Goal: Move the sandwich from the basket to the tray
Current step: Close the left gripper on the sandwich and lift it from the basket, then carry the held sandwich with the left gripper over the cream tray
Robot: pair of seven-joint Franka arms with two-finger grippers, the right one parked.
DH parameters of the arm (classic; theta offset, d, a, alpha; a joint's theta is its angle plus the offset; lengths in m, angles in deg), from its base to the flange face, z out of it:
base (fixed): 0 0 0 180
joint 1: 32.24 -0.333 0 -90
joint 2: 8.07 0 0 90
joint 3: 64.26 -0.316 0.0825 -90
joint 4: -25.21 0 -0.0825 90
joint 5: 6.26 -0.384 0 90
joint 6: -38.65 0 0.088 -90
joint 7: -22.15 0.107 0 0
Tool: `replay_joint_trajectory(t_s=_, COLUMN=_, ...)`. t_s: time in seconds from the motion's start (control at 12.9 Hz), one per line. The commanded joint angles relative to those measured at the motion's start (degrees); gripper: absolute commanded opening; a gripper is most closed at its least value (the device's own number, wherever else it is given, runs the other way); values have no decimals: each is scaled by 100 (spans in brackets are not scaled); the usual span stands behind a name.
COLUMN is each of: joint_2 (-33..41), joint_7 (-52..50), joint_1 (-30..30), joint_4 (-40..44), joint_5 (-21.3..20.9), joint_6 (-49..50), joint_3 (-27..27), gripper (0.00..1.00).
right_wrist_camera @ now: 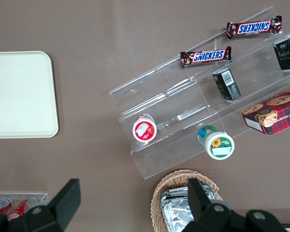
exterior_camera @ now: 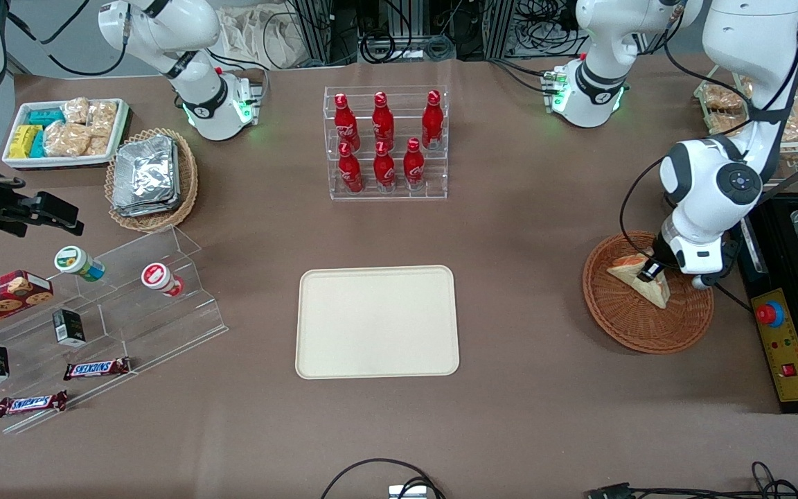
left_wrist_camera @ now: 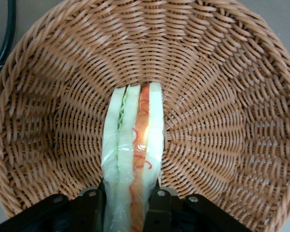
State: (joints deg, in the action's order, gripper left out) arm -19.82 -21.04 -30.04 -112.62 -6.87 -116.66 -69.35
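White arm (exterior_camera: pixel 711 181), black fingers (left_wrist_camera: pixel 89 205), gripper (left_wrist_camera: pixel 128 208).

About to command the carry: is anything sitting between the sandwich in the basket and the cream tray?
Nothing visible. The gripper has its fingers on either side of the sandwich in the basket; only bare tabletop lies between the basket and the tray, which holds nothing.
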Motion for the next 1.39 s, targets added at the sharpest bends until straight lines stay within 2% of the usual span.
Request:
replay_joint_trajectory(t_s=0.0, joint_2=215, joint_7=134, joint_1=52, joint_4=19, joint_5=-246, joint_6=44, joint_3=17, gripper=16)
replay_joint_trajectory(t_s=0.08, joint_2=312, joint_7=466, joint_1=61, joint_4=45, joint_5=-421, joint_6=228, joint_3=35, gripper=13)
replay_joint_trajectory(t_s=0.31, joint_2=620, joint_7=1223, joint_1=52, joint_4=413, joint_5=-554, joint_6=1158, joint_3=499, gripper=14)
replay_joint_trajectory(t_s=0.62, joint_2=726, joint_7=2041, joint_1=52, joint_4=1511, joint_5=-827, joint_6=2810, joint_3=991, gripper=14)
replay_joint_trajectory(t_s=1.08, joint_2=604, joint_7=2649, joint_1=61, joint_4=2189, joint_5=-836, joint_6=3182, joint_3=1686, gripper=14)
replay_joint_trajectory(t_s=1.32, joint_2=288, joint_7=2562, joint_1=61, joint_4=2908, joint_5=-827, joint_6=3673, joint_3=1993, gripper=14)
